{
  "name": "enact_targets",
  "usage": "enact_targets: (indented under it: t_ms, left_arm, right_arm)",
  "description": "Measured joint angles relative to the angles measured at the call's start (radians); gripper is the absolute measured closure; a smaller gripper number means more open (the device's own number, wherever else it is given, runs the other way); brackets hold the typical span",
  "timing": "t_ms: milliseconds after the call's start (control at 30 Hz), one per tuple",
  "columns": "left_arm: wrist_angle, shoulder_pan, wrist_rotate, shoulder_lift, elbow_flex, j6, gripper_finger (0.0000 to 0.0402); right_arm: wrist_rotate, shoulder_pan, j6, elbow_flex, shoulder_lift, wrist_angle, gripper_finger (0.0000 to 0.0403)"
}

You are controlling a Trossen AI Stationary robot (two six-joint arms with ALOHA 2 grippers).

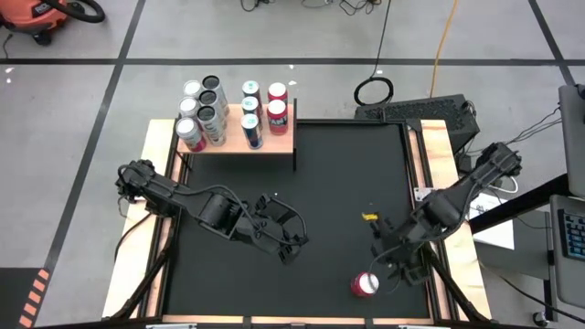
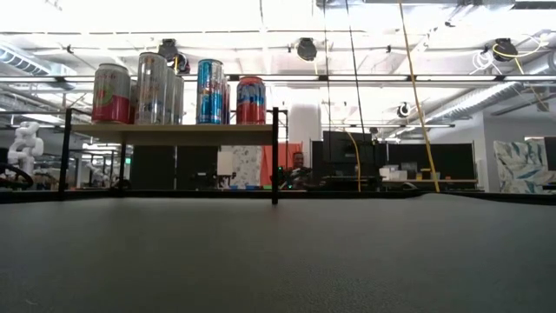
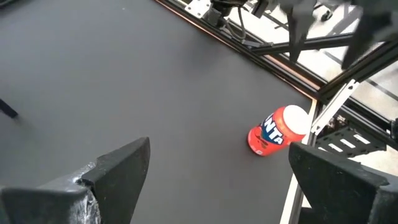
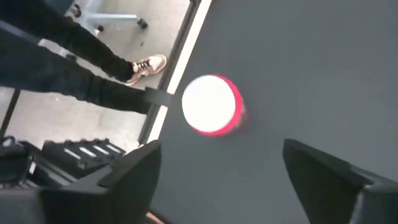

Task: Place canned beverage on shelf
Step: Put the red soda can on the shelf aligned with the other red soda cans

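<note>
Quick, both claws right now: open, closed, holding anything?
Left claw: open, empty, mid-table.
Right claw: open, holding nothing, just above the red can.

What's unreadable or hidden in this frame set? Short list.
- Orange can: absent from the low view; the right wrist view shows only its overexposed top, label hidden.
- Cans on the shelf: in the low view the front cans hide the back ones; labels too small in the high view.
- Person: right wrist view, only legs and a shoe, cut off by the edge.
- Right gripper: open; fingertips dark against the mat in the high view.
</note>
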Motion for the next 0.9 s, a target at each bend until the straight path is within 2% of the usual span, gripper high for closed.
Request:
enact_targets:
  t_ms: [200, 400, 667, 800, 900]
  left_arm:
    - [0.000, 0.000, -0.008, 0.000, 0.000, -0.002, 0.0017]
    - [0.000, 0.000, -0.024, 0.000, 0.000, -0.002, 0.0017]
    - [0.000, 0.000, -0.030, 0.000, 0.000, -0.002, 0.0017]
    - [0.000, 0.000, -0.038, 0.000, 0.000, -0.003, 0.0017]
    - [-0.001, -0.001, -0.039, 0.000, 0.000, -0.025, 0.0017]
  right_arm:
    - [0.000, 0.043, -0.009, 0.000, 0.119, 0.069, 0.0050]
    - [-0.003, 0.076, -0.054, 0.000, 0.209, 0.119, 0.0048]
    - [0.002, 0.089, -0.018, 0.000, 0.277, 0.120, 0.0048]
    - [0.067, 0.091, -0.024, 0.000, 0.289, 0.119, 0.0048]
    - [0.079, 0.088, -0.035, 0.000, 0.288, 0.123, 0.0048]
